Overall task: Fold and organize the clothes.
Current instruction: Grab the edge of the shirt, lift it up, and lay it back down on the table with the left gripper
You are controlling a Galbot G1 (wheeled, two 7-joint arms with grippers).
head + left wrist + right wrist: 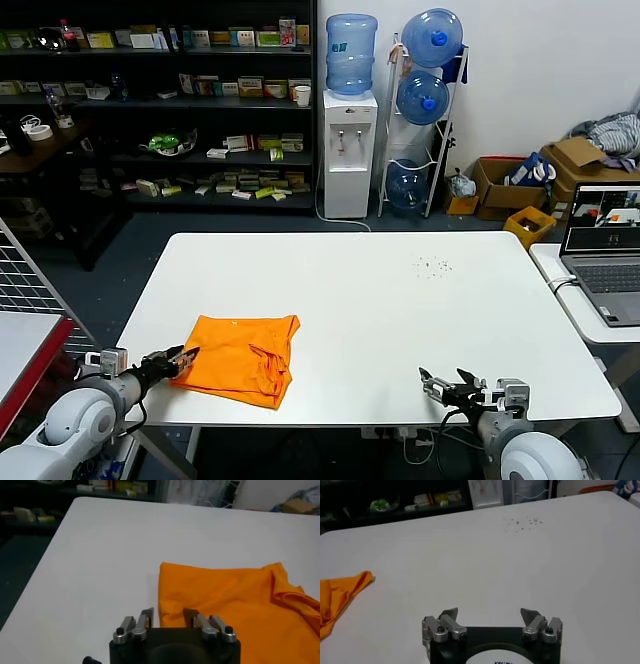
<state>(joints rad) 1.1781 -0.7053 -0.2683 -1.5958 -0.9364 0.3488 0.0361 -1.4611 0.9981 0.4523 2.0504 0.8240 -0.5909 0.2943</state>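
**Already folded small, the shirt lies at the table's near-left corner**

Now the orange T-shirt [240,358] lies on the white table [400,300] as a compact, roughly square bundle, at about seven o'clock from the table's middle and close to the near edge. Its left side is flat and smooth; its right side is bunched into ridges and loose folds. No lettering shows on the upward face.

At the shirt's nine-o'clock edge sits the left gripper [184,357], low over the table. In the left wrist view its fingers [146,618] are spread apart, with the cloth's edge [225,600] lying right in front of them. One fingertip looks to be touching the fabric, though I cannot be sure of contact.

Well apart, at about five o'clock on the table, the right gripper [445,385] rests near the front edge with its fingers spread wide and nothing between them. Only a corner of the shirt [340,597] shows in its wrist view.

At three o'clock, a laptop [605,250] stands on a side table.
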